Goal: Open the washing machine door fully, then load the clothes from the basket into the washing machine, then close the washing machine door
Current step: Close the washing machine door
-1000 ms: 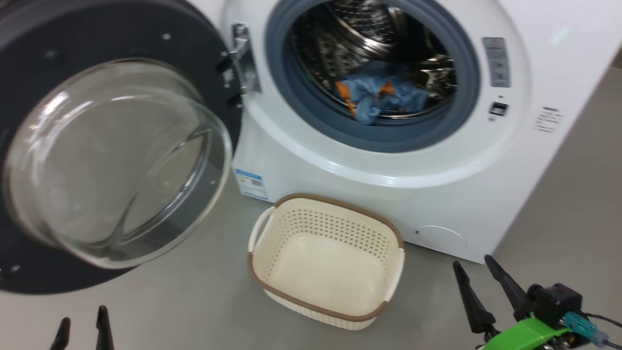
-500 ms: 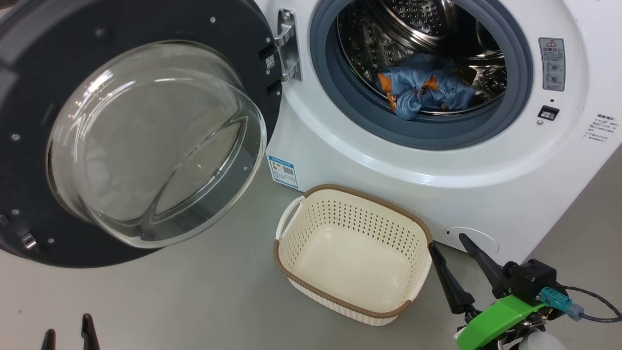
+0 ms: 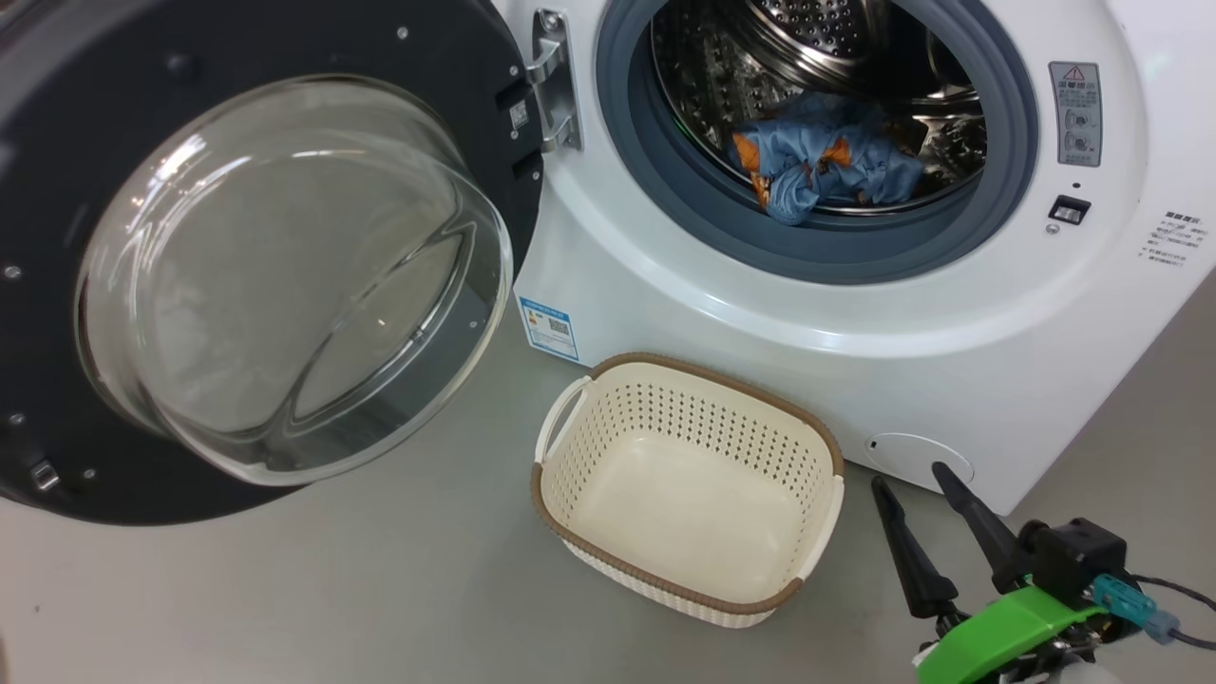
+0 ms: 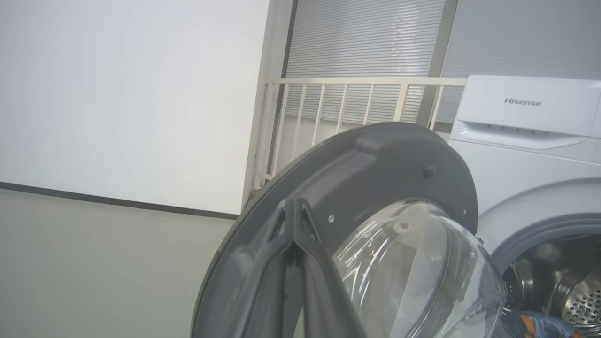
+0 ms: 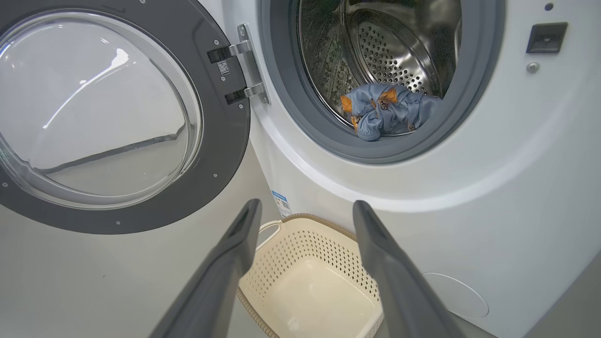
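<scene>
Now: clothes (image 3: pixel 822 161) in drum (image 3: pixel 826 38), door (image 3: pixel 285 275) wide open; left claw (image 4: pixel 293 204) clenched, right claw (image 3: pixel 909 475) released beside basket (image 3: pixel 684 427).

Washing machine door (image 3: pixel 266 266) wide open, basket (image 3: pixel 684 423) empty
Blue bear-print clothes (image 3: pixel 826 161) lie inside the washing machine (image 3: pixel 760 332); the cream basket sits on the floor (image 3: pixel 380 589) just before it.

Clothes (image 3: pixel 826 166) are lying inside the washing machine (image 3: pixel 760 323). Washing machine door (image 3: pixel 285 275) is standing open left of it. Basket (image 3: pixel 684 427) is sitting on the floor (image 3: pixel 380 589) before it.
</scene>
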You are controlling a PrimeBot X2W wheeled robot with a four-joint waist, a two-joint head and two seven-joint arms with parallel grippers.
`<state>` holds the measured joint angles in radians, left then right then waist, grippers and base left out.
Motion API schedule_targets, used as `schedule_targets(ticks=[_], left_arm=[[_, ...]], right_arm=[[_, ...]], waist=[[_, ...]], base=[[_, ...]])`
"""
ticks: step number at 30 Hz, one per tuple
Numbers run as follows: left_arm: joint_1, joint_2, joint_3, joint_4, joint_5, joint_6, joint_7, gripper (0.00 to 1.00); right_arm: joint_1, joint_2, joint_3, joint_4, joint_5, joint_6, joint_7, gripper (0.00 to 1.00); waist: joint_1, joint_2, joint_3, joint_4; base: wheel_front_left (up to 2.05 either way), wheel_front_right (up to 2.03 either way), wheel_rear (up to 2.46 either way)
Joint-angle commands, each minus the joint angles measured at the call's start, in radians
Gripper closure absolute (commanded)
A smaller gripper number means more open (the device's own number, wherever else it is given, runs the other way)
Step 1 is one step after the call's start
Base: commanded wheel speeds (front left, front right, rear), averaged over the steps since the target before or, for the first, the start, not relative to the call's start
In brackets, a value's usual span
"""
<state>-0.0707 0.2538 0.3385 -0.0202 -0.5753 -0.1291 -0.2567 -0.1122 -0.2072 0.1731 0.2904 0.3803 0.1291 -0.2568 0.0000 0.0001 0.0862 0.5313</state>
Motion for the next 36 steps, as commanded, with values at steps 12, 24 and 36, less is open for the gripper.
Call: schedule_targets(ticks=[12, 24, 36], left_arm=[[-0.372, 0.441, 0.021, 0.345, -0.468, -0.002, 0.037, 1.00], [-0.560, 0.643, -0.113, 0.728, -0.840, -0.002, 0.583, 1.00], [-0.600, 0.654, -0.179, 0.828, -0.906, -0.002, 0.808, 1.00]], right_arm=[[0.020, 0.020, -0.038, -0.069, -0.036, 0.002, -0.005, 0.00], [0.013, 0.020, -0.049, -0.079, -0.050, 0.002, -0.005, 0.00], [0.012, 0.015, -0.047, -0.075, -0.051, 0.002, -0.005, 0.00]], waist=[[0.0000, -0.0001, 0.062, -0.100], [0.0000, -0.0001, 0.095, -0.131], [0.0000, -0.0001, 0.103, -0.135]], base=[[0.00, 0.00, 0.00], [0.00, 0.00, 0.00], [0.00, 0.00, 0.00]])
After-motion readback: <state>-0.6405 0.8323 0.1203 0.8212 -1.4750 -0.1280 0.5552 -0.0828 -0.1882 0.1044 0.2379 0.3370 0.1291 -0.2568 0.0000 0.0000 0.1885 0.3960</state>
